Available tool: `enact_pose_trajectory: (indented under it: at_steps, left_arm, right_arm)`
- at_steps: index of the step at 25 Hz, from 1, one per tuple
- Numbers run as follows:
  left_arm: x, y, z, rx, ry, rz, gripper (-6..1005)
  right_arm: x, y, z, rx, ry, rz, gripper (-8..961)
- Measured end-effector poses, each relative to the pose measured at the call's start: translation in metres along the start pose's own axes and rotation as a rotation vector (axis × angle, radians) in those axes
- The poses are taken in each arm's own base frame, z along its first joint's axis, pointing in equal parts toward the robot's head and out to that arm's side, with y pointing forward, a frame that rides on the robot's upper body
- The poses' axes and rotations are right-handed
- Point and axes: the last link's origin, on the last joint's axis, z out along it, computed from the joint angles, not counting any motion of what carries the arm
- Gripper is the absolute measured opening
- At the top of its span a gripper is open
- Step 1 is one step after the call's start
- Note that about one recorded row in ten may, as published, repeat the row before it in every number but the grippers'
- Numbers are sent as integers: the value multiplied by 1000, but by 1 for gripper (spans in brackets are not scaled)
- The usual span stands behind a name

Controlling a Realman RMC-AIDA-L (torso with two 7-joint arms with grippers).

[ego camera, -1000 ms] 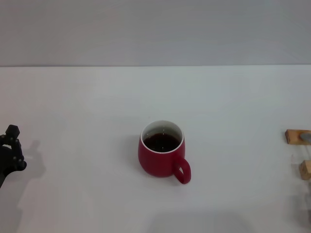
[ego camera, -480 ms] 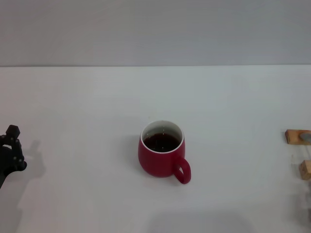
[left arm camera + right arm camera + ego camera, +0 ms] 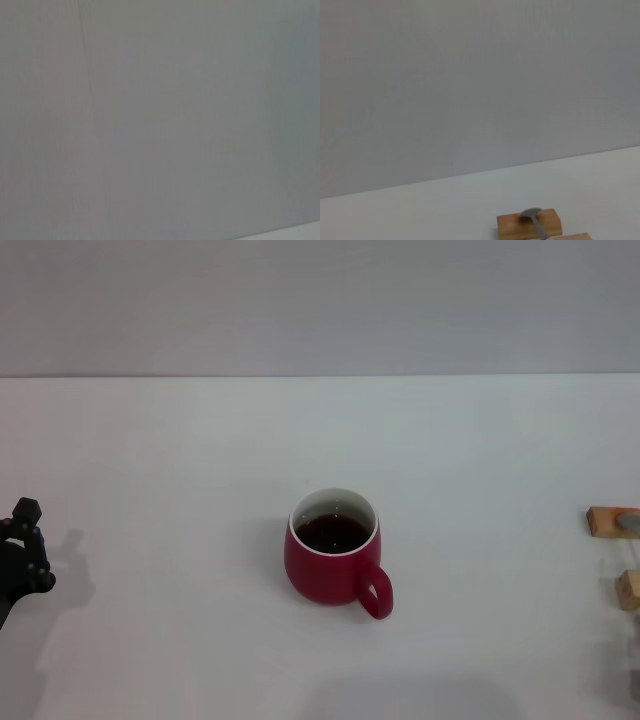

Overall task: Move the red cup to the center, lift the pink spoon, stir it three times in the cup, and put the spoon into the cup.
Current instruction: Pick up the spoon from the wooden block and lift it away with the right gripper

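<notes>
The head view looks down across the table (image 3: 180, 460); both wrist views face the wall (image 3: 470, 75), level.

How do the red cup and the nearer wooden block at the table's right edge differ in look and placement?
The red cup is rounded, glossy dark red with a white rim and a loop handle; the wooden block is tan and box-shaped. The red cup stands near the table's middle, while the wooden block sits at the far right edge. The red cup holds dark liquid; the wooden block carries a thin grey piece. Both rest on the white table.
</notes>
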Motion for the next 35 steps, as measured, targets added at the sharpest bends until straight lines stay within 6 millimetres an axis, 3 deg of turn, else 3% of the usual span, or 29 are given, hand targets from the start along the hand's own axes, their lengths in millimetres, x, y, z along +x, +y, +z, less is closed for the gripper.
enact_pose_trajectory:
  at_steps: [32, 35]
  left_arm:
    - [0, -1, -4, 6, 3, -2, -1]
    - [0, -1, -5, 7, 3, -4, -1]
  right_arm:
    - [1, -3, 0, 7, 10, -4, 380]
    - [2, -2, -1, 2, 11, -8, 341]
